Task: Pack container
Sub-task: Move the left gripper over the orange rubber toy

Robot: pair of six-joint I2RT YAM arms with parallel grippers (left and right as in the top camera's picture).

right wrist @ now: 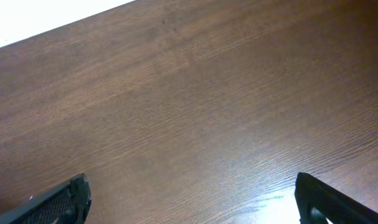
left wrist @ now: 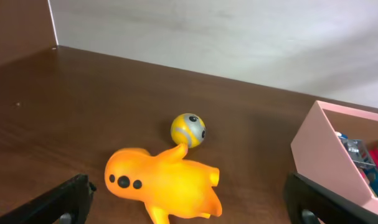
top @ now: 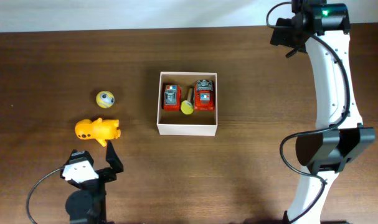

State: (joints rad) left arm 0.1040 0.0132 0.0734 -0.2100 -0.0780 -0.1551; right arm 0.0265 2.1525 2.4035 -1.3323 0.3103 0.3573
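The container [top: 187, 129] sits mid-table, a square white-walled box holding two red toy cars [top: 170, 98] [top: 204, 94] and a small yellow piece [top: 187, 107]. Its near corner shows at the right of the left wrist view [left wrist: 319, 149]. An orange animal toy [top: 98, 129] lies to its left, with a yellow and grey ball [top: 105, 98] behind it. My left gripper [top: 95, 155] is open and empty, just in front of the orange toy [left wrist: 167, 183], with the ball [left wrist: 188, 129] beyond. My right gripper [top: 282, 37] is open and empty at the far right, over bare table [right wrist: 192, 199].
The brown wooden table [top: 269, 112] meets a white wall along its far edge [top: 176, 12]. The right arm's white links and black base [top: 329, 146] stand at the right side. A cable [top: 36, 193] loops beside the left arm's wrist.
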